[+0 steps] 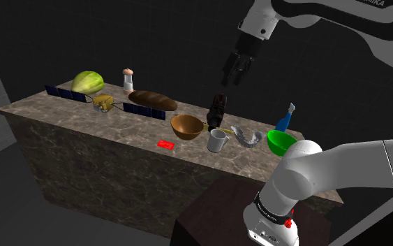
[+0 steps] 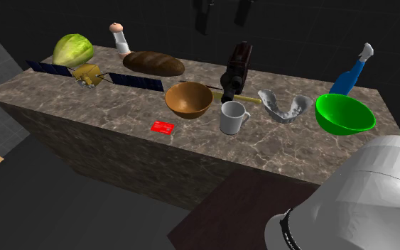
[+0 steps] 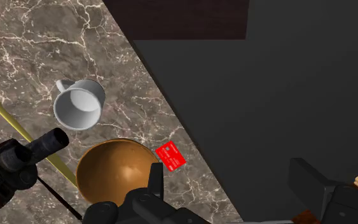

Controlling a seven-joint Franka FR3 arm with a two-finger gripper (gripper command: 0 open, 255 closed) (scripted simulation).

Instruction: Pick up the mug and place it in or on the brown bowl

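Note:
A white mug (image 1: 218,141) stands upright on the marble-topped counter (image 1: 62,115), handle turned away from the brown bowl (image 1: 187,126) right beside it. In the second exterior view the mug (image 2: 232,117) sits between the brown bowl (image 2: 189,99) and a grey curved piece (image 2: 283,106). My black gripper (image 1: 236,70) hangs high above the counter, over its front edge, open with nothing between its fingers. In the wrist view the mug (image 3: 79,105) and the brown bowl (image 3: 117,168) lie far below the open gripper (image 3: 231,184); both are empty.
A black camera-like object (image 1: 218,110) stands behind the mug. A green bowl (image 1: 280,142) and blue bottle (image 1: 284,120) sit nearest the stand. A red card (image 1: 165,145) lies at the front edge. Bread (image 1: 153,99), a satellite model (image 1: 104,103) and lettuce (image 1: 88,82) fill the far end.

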